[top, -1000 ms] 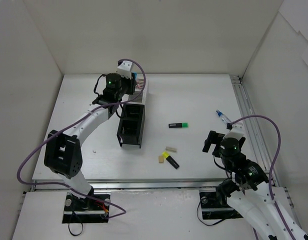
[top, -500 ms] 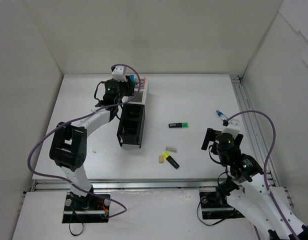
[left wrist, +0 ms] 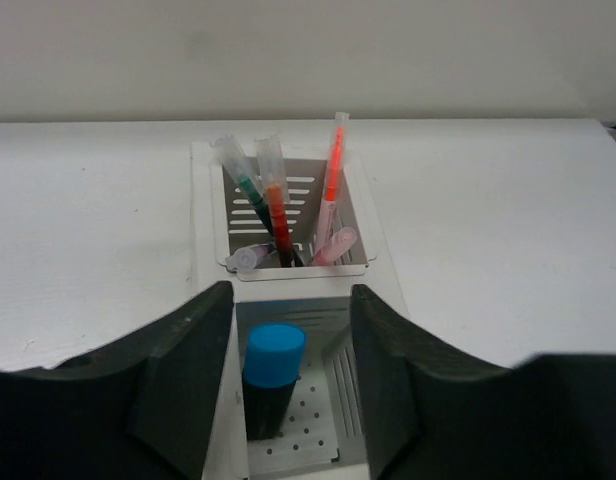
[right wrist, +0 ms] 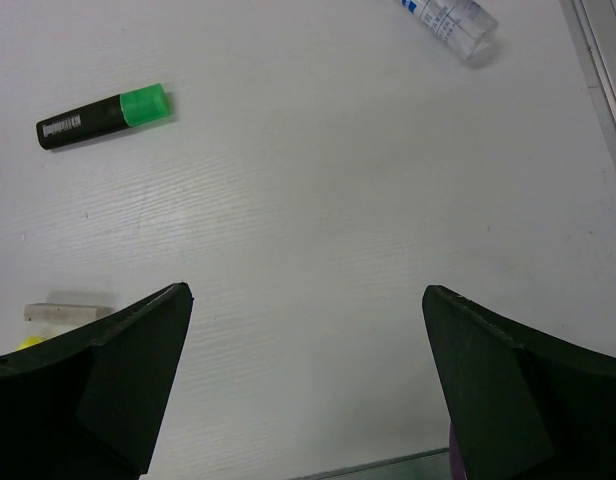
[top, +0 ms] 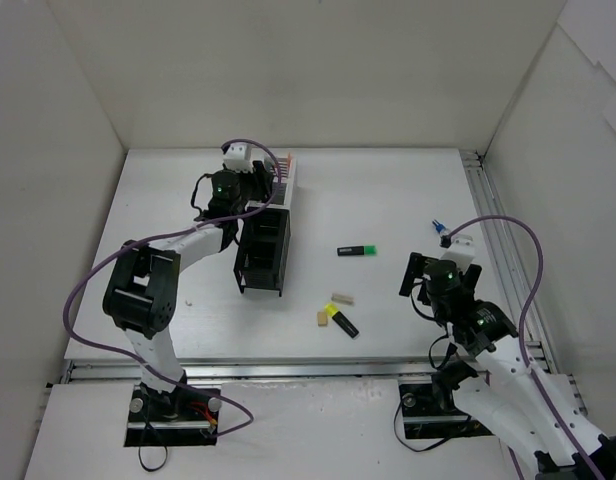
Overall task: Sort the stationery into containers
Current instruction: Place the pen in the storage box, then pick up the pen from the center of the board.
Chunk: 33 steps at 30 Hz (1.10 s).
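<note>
Worktop (top: 388,200): white, flat, walled in by white panels (top: 318,70) at the back and both sides. A metal rail (top: 493,230) runs down the right edge of the top view.

Left arm (top: 188,240): elbow raised at lower left, forearm stretched toward the upper centre, wrist over the far end of the container row. Left jaws about half open, holding nothing. A blue-capped highlighter (left wrist: 271,385) stands upright between them in the nearer white box (left wrist: 333,420), touching neither side. The far white box (left wrist: 288,215) holds several leaning pens (left wrist: 273,215), red, green and orange among them. Two black boxes (top: 263,255) continue the row toward the bottom of the frame.

Right arm (top: 478,325): folded low at lower right, wrist aimed up-left. Right jaws wide open over bare worktop, nothing between them.

Loose on the worktop, centre:
- green-capped highlighter (top: 357,250)
- yellow-capped highlighter (top: 340,320)
- two beige erasers (top: 342,298), one touching the yellow cap as far as I can tell

A clear bottle with a blue cap (top: 440,228) lies near the rail.
</note>
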Each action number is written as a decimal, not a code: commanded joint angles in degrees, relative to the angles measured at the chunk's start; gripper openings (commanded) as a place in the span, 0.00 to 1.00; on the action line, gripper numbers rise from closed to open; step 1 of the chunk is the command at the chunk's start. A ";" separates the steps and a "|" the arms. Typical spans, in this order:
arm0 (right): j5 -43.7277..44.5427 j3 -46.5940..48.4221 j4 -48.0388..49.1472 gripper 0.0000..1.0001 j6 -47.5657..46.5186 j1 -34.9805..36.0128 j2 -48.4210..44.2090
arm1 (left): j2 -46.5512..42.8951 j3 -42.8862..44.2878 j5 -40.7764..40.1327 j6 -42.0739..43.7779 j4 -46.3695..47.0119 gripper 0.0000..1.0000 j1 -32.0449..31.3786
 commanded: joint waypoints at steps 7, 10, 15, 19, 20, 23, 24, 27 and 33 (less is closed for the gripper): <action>1.75 6.82 6.78 0.98 5.52 -0.46 11.59 | -9.31 -4.11 2.10 -1.17 7.90 0.76 -0.40; 0.17 10.68 7.57 0.98 10.88 -0.64 18.79 | -13.71 -5.43 3.51 -1.17 4.84 0.99 -0.40; -4.49 18.59 8.63 0.98 20.20 -0.90 32.85 | -27.06 -9.03 2.81 -0.64 -8.66 0.99 -0.92; -6.69 22.47 10.29 0.98 26.35 -1.16 40.96 | -38.57 -14.12 -1.92 -3.70 -23.81 0.99 -2.94; -6.95 22.74 11.86 0.98 29.41 -1.08 42.37 | -42.25 -16.31 -3.85 -5.28 -25.05 0.99 -2.94; -7.66 23.00 15.39 0.98 34.44 -1.43 47.81 | -48.93 -26.33 -1.41 -9.68 -26.37 0.99 -3.56; -7.75 23.27 15.92 0.98 35.23 -1.08 48.70 | -50.53 -28.97 -1.41 -11.61 -27.95 1.00 -3.56; -7.74 24.58 17.85 0.98 38.40 -1.16 52.21 | -57.38 -31.62 -4.91 -14.96 -35.83 0.99 -4.09; -6.69 28.18 18.30 0.98 42.36 -1.08 59.85 | -72.94 -35.05 -8.70 -17.68 -45.79 0.99 -4.61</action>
